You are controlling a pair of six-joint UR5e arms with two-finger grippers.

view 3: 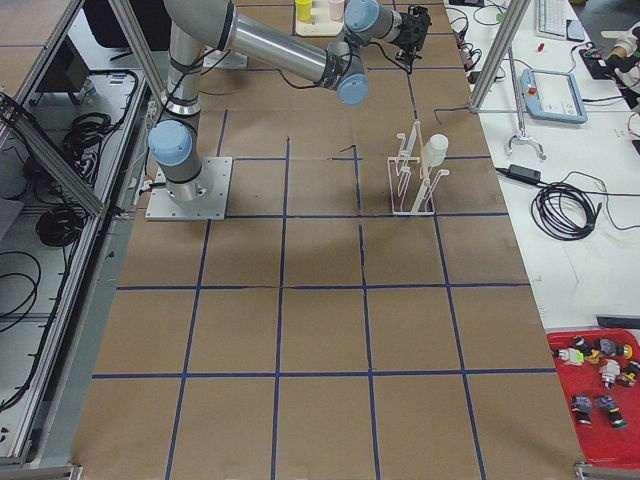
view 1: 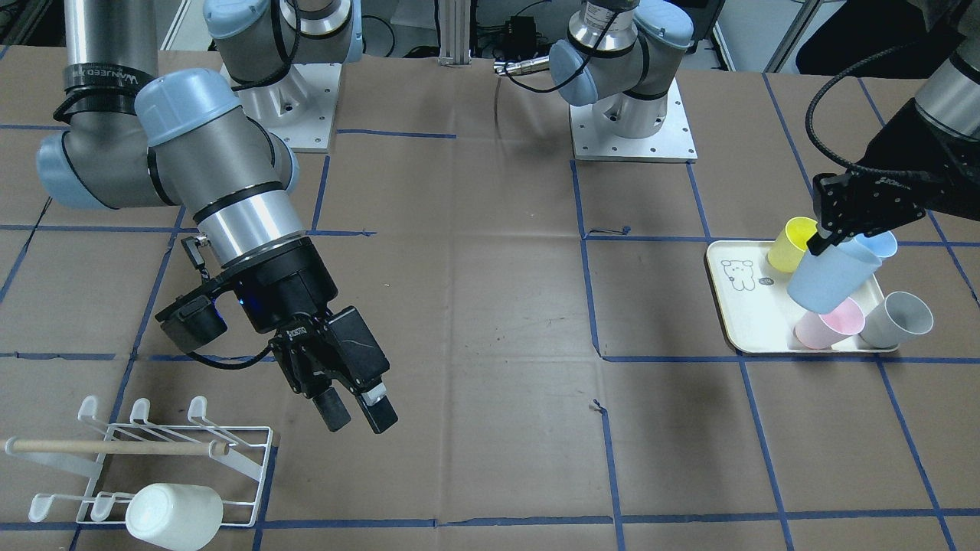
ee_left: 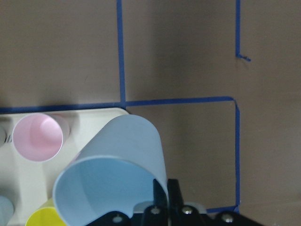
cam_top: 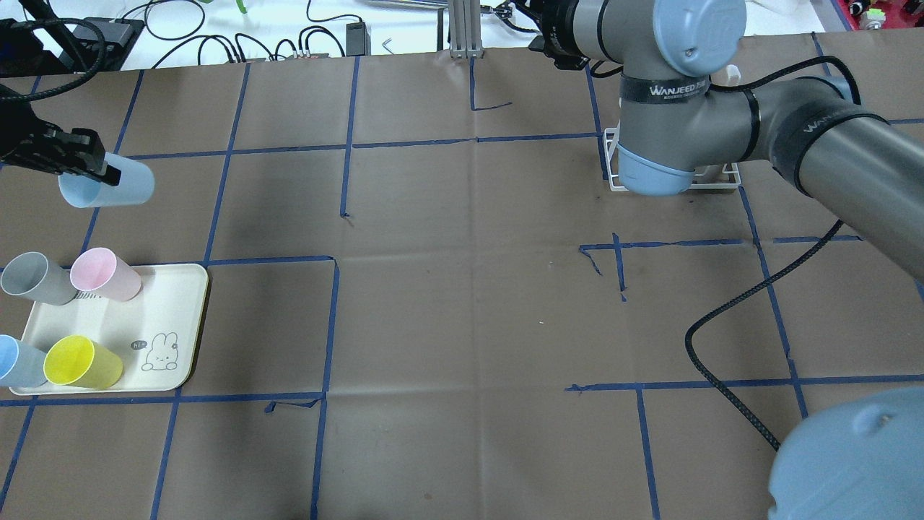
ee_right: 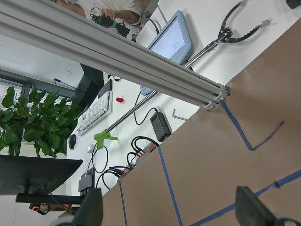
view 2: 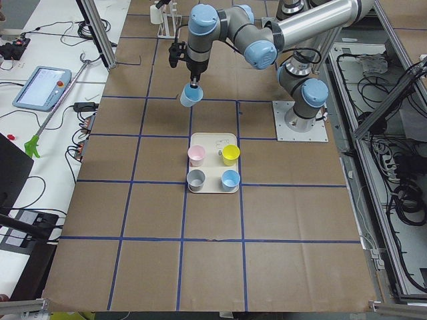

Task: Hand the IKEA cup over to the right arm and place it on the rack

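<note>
My left gripper (view 1: 823, 243) is shut on the rim of a light-blue cup (view 1: 831, 277) and holds it tilted in the air above the cream tray (view 1: 754, 314). The left wrist view shows the cup (ee_left: 127, 150) with its rim pinched between the fingers. In the overhead view the cup (cam_top: 119, 186) hangs beyond the tray's far side. My right gripper (view 1: 357, 413) is open and empty, high over the table near the white wire rack (view 1: 115, 447). Its fingertips (ee_right: 91, 209) stand wide apart in the right wrist view. A wide span of table separates the two grippers.
A white cup (view 1: 174, 514) sits upside down on the rack's near row of prongs. On the tray stand a yellow cup (view 1: 792, 243), a pink cup (view 1: 831, 323), a grey cup (view 1: 897, 320) and another blue cup (view 1: 880, 245). The right arm hides most of the rack (cam_top: 722, 180) overhead.
</note>
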